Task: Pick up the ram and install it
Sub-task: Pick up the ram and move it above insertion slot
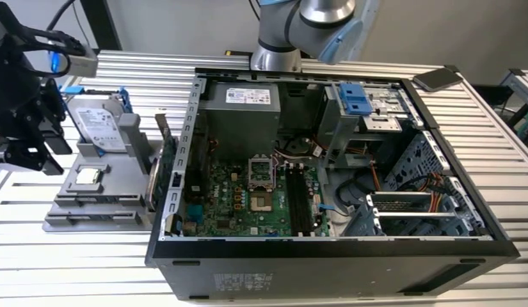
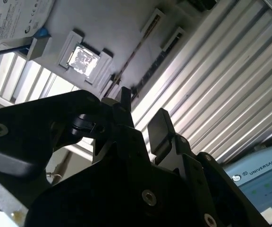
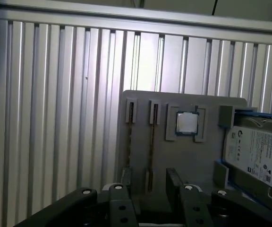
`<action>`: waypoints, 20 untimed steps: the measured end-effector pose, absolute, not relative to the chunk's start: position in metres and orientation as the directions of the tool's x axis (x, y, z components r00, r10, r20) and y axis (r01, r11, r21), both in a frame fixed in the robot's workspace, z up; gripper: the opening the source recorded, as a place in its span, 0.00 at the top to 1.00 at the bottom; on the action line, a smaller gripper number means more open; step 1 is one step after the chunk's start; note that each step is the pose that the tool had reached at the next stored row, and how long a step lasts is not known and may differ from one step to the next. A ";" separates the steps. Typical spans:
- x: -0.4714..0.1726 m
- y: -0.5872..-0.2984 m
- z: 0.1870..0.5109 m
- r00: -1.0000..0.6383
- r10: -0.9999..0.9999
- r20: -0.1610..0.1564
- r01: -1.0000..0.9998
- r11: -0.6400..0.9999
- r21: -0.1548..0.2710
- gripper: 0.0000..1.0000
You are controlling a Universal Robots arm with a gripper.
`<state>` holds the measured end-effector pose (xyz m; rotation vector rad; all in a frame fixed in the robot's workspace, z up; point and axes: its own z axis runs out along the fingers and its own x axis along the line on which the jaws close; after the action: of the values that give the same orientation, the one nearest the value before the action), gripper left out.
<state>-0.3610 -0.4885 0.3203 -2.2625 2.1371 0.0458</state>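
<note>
A robot arm (image 1: pixel 279 45) built of smooth silver-grey tube sections, with rounded pale blue caps at the joints. Its gripper (image 3: pixel 150 182) is matt black, an angular, blocky housing dotted with small silver screw heads that ends in two flat, square-tipped black fingers (image 3: pixel 126 177). In the exterior view, a pale grey box (image 1: pixel 80 62) with a blue glow and a dark cable (image 1: pixel 66 16) sit at the wrist.

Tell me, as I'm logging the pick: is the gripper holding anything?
No: the gripper is empty, its jaws standing apart, with the grey holder seen through the gap.
</note>
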 end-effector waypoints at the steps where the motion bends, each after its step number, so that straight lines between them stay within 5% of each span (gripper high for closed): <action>1: -0.361 -0.489 0.318 0.056 -0.998 -0.041 -0.998 -0.056 -0.001 0.00; 20: -0.358 -0.492 0.284 0.031 -0.999 -0.041 -1.000 -0.031 -0.001 0.00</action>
<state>-0.3582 -0.4916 0.2840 -2.2347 2.1655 0.0452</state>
